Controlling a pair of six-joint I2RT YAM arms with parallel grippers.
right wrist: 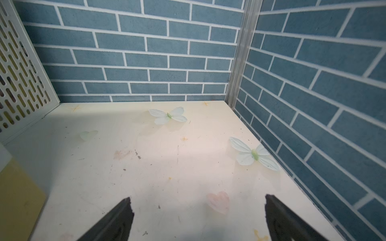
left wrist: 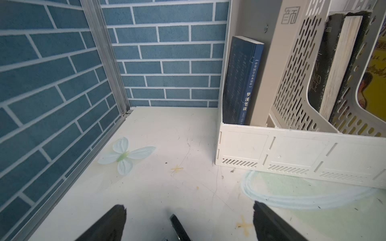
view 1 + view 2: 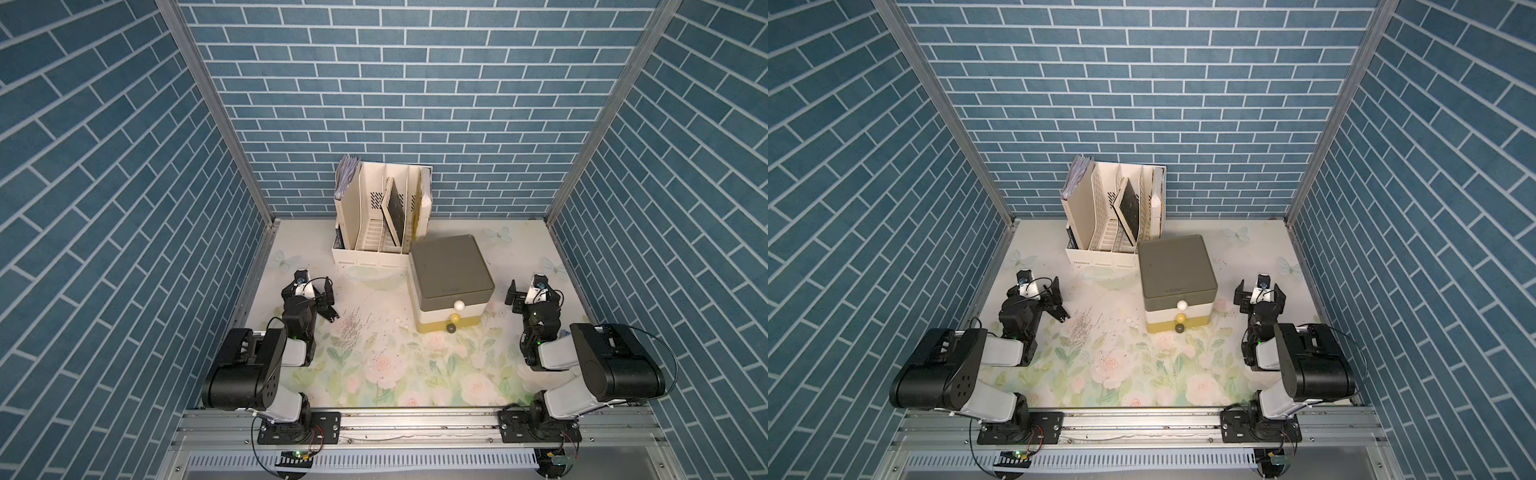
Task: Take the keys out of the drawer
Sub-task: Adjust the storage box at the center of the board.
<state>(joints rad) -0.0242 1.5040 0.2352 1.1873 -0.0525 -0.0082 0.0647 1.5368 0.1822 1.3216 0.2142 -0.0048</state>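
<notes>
The left fingers (image 2: 108, 227) are spread wide over the flowery tabletop (image 3: 374, 374) and hold nothing. The right fingers (image 1: 279, 219) are wide and empty too. Between them stands the drawer box (image 3: 451, 266), with all three drawers shut. The keys cannot be seen. Behind the box stands a book rack (image 3: 365, 259).

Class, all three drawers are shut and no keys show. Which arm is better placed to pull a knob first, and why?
Probably right: the right tool, open, stands beside the drawer unit, nearer its knobs than the left tool, also open.
</notes>
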